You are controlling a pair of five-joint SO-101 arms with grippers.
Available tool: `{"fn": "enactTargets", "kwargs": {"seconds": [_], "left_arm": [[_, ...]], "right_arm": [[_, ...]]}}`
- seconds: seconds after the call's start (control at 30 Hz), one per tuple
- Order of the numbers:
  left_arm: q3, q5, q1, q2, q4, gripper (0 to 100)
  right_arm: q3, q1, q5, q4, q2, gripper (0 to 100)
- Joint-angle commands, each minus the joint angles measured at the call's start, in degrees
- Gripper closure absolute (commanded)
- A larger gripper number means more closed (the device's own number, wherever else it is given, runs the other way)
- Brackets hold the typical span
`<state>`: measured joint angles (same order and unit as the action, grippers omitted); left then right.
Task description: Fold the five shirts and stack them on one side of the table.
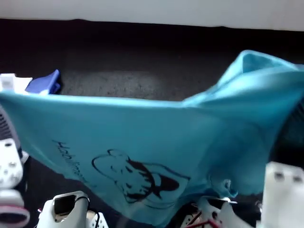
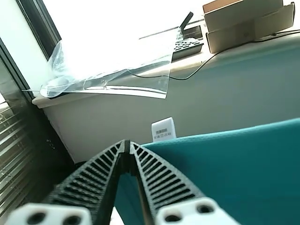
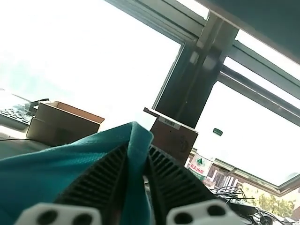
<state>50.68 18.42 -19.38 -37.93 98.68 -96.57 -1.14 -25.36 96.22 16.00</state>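
We hold the teal shirt stretched high above the surface, left hand and right hand each clenched on its upper edge, and a thin pinch like this could slip, dropping it in a heap.

Left claw, right claw — black ribbed fingers on white bases with dark screw holes; white arm housings, red wiring.

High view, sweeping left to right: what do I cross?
First the blue cloth on the table → the printed drawing on the teal shirt → the raised corner of that shirt.
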Motion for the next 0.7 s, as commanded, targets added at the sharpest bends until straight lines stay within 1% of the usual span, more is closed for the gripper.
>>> {"fn": "enactTargets", "kwargs": {"seconds": [0.0, 0.2, 0.37, 0.43, 0.5, 0.67], "left_arm": [[-6.2, 0.6, -0.7, 5.7, -4.8, 99], [-12.5, 0.6, -0.1, 17.2, -11.9, 99], [-12.8, 0.7, 2.2, 30.2, -15.4, 99], [-12.8, 3.1, 2.9, 35.6, -17.5, 99], [-12.8, 4.7, 3.7, 40.3, -18.6, 99], [-12.8, 4.7, 4.9, 49.4, -18.6, 99]], "right_arm": [[-4.5, 0.4, -0.2, -0.3, -11.1, 99.2], [-4.6, 0.4, -0.3, -1.4, -29.2, 99.2], [-4.6, 0.4, -0.4, -11.0, -43.4, 99.2], [-4.6, 0.6, -0.4, -16.0, -49.4, 99.2], [-4.6, 0.7, -0.4, -18.5, -54.2, 99.2], [-4.6, 0.4, -0.2, -12.2, -61.6, 99.2]]}}
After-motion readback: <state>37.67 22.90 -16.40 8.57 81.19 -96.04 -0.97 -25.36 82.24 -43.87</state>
